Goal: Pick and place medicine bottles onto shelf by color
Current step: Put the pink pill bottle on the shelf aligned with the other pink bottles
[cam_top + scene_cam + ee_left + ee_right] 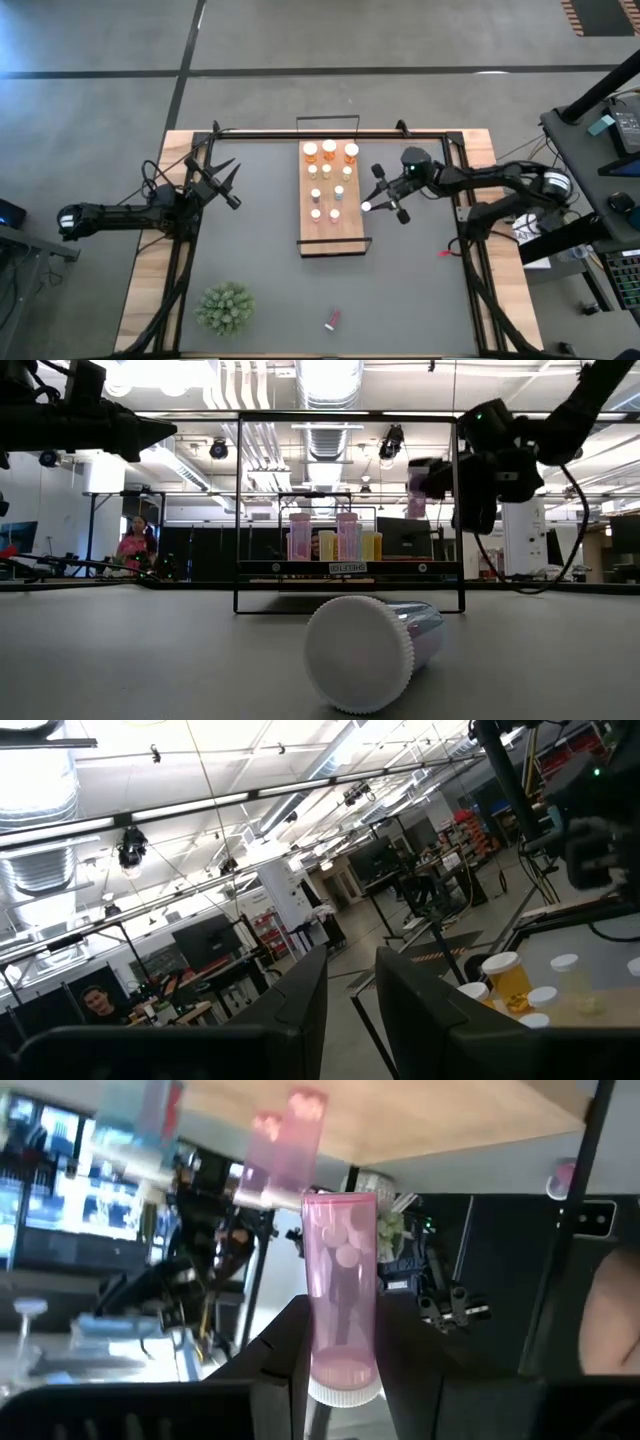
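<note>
R hand (340,1365) grips a slim see-thru pink bottle (340,1280) w/ white cap, raised just right of the shelf (352,225). L hand (228,180) open, empty, well left. Another pink bottle (332,320) lies on tabletop (260,250).

- A large open robotics lab or industrial workshop.
- Exposed ceiling ducts (330,420), pipes and strip lights run overhead.
- Beyond the desk (270,260) stand further workstations with monitors (205,942) and black metal frames.
- A person (132,546) stands far back in the room.
- Polished concrete floor (300,40) surrounds the desk, with an equipment cart (600,150) beside it.
</note>
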Robot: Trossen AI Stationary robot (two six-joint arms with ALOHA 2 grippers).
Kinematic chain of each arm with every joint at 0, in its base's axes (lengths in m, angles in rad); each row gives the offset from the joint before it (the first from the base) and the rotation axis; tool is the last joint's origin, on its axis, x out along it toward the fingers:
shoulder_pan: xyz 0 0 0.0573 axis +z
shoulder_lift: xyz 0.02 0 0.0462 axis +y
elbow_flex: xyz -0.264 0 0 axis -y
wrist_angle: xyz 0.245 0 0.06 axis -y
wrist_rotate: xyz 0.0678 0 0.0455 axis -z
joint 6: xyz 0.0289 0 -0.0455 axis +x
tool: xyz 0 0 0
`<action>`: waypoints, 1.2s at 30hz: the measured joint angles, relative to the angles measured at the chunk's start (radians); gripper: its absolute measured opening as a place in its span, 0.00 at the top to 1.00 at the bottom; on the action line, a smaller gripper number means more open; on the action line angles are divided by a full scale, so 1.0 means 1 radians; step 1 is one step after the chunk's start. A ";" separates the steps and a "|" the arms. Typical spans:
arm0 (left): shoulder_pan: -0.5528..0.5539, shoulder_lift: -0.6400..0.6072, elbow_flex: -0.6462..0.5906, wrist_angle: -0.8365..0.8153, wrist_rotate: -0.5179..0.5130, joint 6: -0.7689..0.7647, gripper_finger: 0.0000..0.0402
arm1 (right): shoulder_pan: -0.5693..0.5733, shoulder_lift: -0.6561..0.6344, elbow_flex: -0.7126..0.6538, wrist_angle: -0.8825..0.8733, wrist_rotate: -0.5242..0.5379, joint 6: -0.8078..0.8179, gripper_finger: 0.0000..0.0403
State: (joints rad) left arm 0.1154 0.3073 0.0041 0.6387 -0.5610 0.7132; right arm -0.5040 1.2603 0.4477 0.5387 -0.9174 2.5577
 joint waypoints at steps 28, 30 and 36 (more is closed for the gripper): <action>0.000 0.000 0.000 0.000 0.000 0.000 0.82 | 0.071 0.439 0.048 0.456 -0.008 0.196 0.78; 0.000 0.000 0.000 0.000 0.000 0.000 0.82 | 0.072 0.460 0.050 0.493 -0.013 0.211 0.78; 0.000 0.000 0.000 0.000 0.000 0.000 0.82 | 0.072 0.477 0.050 0.514 -0.025 0.234 0.78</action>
State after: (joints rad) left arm 0.1154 0.3073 0.0044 0.6388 -0.5610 0.7132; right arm -0.4320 1.7375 0.4976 1.0523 -0.9428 2.7918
